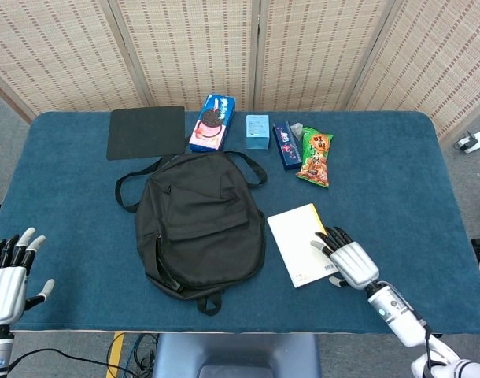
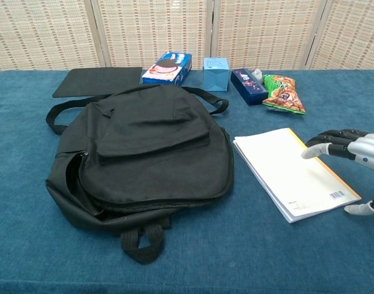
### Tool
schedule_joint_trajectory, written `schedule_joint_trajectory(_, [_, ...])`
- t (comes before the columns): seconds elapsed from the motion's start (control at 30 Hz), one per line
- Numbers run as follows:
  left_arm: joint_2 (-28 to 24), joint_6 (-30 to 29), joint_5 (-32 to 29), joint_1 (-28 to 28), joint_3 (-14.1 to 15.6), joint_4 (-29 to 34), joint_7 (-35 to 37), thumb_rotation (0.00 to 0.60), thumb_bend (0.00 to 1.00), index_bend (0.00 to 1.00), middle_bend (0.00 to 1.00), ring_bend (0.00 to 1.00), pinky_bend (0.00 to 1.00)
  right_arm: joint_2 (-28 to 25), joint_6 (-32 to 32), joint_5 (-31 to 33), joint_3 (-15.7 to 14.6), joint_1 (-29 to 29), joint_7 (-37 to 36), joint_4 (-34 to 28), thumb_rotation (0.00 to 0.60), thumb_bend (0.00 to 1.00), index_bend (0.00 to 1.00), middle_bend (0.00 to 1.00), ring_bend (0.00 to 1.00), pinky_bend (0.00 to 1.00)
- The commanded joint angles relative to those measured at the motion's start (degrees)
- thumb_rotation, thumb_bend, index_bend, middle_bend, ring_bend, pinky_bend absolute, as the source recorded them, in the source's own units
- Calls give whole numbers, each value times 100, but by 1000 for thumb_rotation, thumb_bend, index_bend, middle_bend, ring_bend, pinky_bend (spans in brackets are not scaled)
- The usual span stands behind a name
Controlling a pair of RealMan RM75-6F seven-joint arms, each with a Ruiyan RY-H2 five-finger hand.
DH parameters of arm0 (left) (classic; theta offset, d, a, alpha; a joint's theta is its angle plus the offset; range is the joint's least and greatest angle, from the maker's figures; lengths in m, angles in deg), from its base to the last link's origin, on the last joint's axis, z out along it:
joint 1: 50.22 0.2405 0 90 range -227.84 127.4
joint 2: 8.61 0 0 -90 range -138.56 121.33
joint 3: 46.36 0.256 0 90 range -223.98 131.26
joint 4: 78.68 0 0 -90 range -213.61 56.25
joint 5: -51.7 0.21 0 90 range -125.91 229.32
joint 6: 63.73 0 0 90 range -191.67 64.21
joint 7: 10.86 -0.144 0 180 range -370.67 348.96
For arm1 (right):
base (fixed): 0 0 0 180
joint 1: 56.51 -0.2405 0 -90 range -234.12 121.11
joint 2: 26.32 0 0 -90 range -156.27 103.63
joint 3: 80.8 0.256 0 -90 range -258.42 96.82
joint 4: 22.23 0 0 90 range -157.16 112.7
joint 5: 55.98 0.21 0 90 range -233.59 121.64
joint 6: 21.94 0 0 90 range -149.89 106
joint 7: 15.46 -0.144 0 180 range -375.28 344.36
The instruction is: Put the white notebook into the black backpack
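Nothing was done yet: the white notebook [image 1: 303, 243] lay flat at the black backpack's [image 1: 199, 224] three o'clock, my right hand [image 1: 347, 261] released, fingers spread over its edge, grasping nothing.

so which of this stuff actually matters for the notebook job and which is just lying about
Part of the job:
white notebook
black backpack
right robot hand, fingers over the notebook's edge

Just lying about:
dark mat
cookie box
light blue box
dark blue box
green snack bag
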Motion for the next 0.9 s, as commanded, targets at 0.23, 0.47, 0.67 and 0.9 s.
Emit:
schedule_joint_trajectory(0.23, [15,21,-33,-9,-1,-10,-9,600,281,183,63,44,33,164,122,78,-25,-107,-66,269,600,0,164,91,0,52])
schedule_joint_trajectory(0.47, [17,44,-41,-34,-12,-8,-16,600,281,183,63,44,33,265,196,102,-11,-226,-134,408,600,85,163,107,0,52])
schedule_joint_trajectory(0.67, [-10,34,-50,-33,-17,9,-18,600,281,183,63,44,33,338,190,91,41,-364,-293,523,600,368,236,182,8,51])
schedule_joint_trajectory(0.9, [-35,29,-60,-31,-19,19,1,600,281,183,63,44,33,410,239,65,93,-560,-381,634,600,496,297,227,48,51])
